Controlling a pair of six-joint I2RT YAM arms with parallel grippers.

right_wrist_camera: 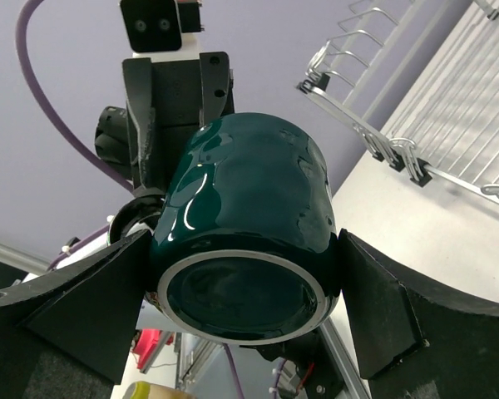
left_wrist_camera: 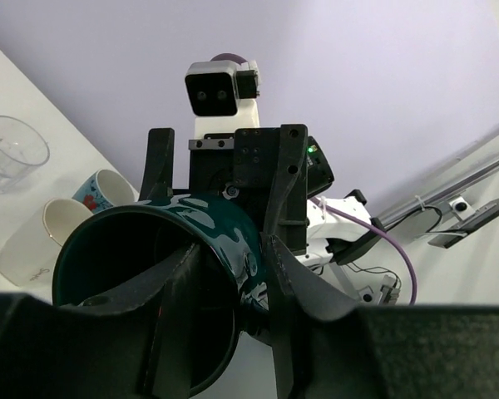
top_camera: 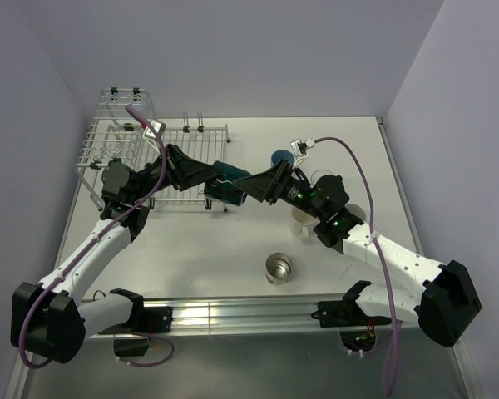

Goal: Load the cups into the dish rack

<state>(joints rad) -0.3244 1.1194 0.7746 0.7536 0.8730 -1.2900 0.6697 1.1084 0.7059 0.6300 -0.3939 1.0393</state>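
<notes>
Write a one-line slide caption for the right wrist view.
Jaws of the right gripper clamp the dark teal mug, base toward camera; left gripper holds its far end, dish rack beyond.

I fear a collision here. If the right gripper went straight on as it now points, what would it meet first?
The dark teal mug, which sits between the fingers of the right gripper. Straight behind the mug is the left gripper, probably next.
</notes>
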